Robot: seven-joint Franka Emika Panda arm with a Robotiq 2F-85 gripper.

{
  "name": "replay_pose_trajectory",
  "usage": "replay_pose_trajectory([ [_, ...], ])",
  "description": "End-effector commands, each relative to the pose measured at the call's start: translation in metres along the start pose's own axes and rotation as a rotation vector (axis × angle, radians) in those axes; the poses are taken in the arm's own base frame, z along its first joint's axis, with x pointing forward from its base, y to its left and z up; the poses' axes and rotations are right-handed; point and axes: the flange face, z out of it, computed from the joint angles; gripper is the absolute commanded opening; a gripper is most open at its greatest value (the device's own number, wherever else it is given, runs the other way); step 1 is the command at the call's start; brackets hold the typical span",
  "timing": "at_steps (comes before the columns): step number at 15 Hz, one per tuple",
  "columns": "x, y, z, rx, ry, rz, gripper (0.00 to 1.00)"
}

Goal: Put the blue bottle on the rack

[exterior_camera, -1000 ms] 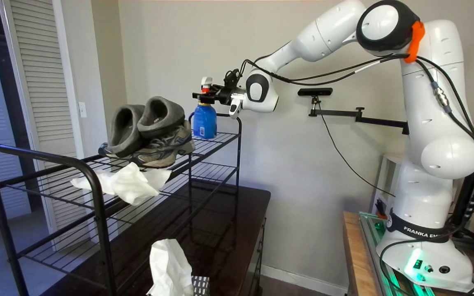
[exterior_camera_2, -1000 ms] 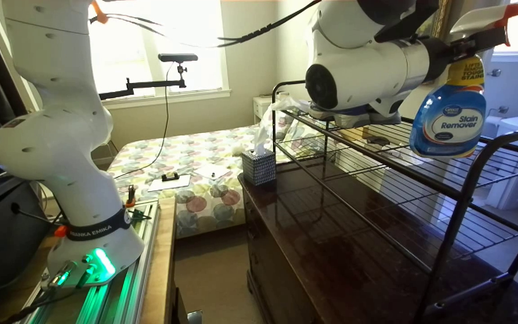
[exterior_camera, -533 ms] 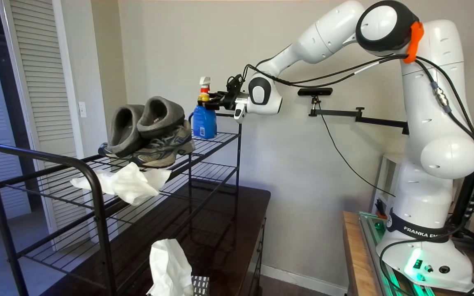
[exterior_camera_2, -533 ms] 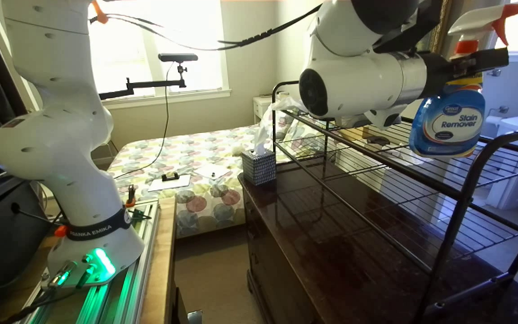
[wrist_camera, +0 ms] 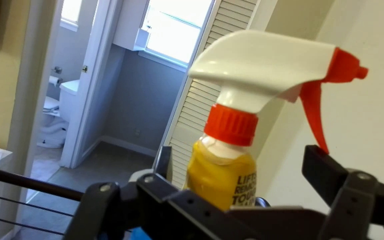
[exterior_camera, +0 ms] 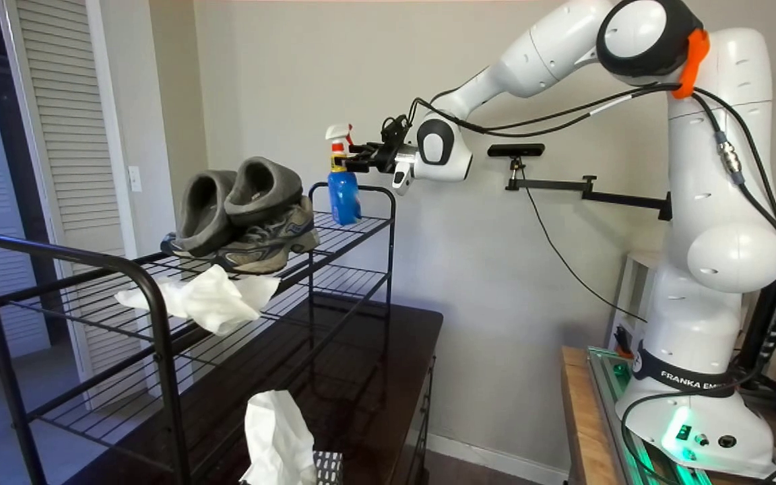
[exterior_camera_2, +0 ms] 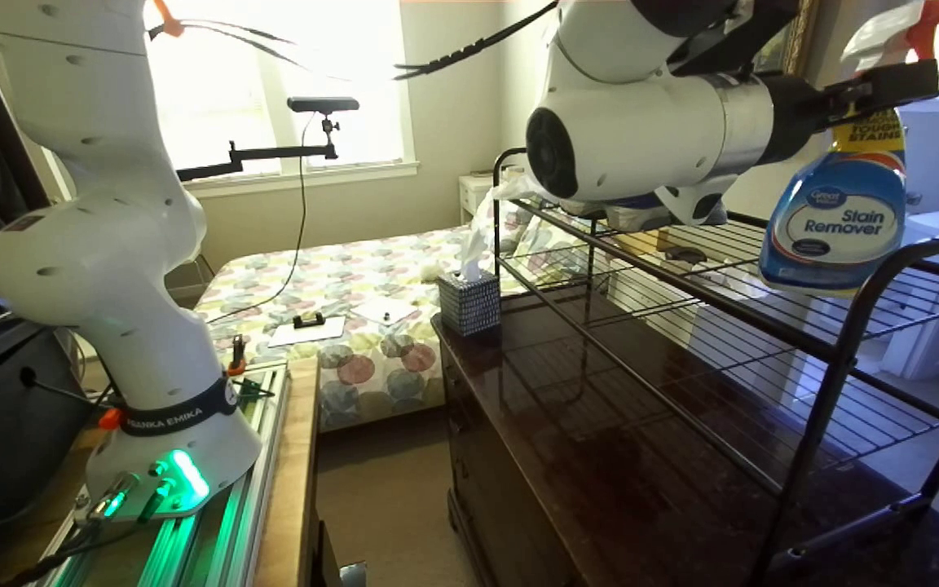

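- in an exterior view, the blue plastic spray bottle (exterior_camera: 343,197), yellow-necked and white-headed, is on the top shelf of the black metal wire rack (exterior_camera: 172,377), long axis nearly vertical.
- in an exterior view, its white label (exterior_camera_2: 840,232) faces the camera, the bottle leaning slightly right.
- in the wrist view, the red nozzle (wrist_camera: 343,66) points right; the black two-finger gripper (wrist_camera: 240,166) has its jaws spread, the neck between.

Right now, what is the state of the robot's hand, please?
Hand: open, with the neck of the blue plastic spray bottle between its jaws, not clamped; whether either side touches it cannot be told.
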Motion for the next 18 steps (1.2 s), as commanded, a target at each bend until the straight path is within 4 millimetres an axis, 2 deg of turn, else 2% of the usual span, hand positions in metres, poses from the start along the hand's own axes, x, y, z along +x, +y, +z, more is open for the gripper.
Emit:
replay_pose_trajectory([
  [1, -0.022, 0.004, -0.033, 0.017, -0.036, -0.017, 1.0],
  [4, -0.024, 0.021, -0.047, -0.006, -0.044, 0.001, 1.0],
  [8, -0.035, 0.027, -0.058, -0.013, -0.074, 0.017, 1.0],
  [18, -0.074, 0.005, -0.077, 0.025, -0.22, 0.004, 1.0],
])
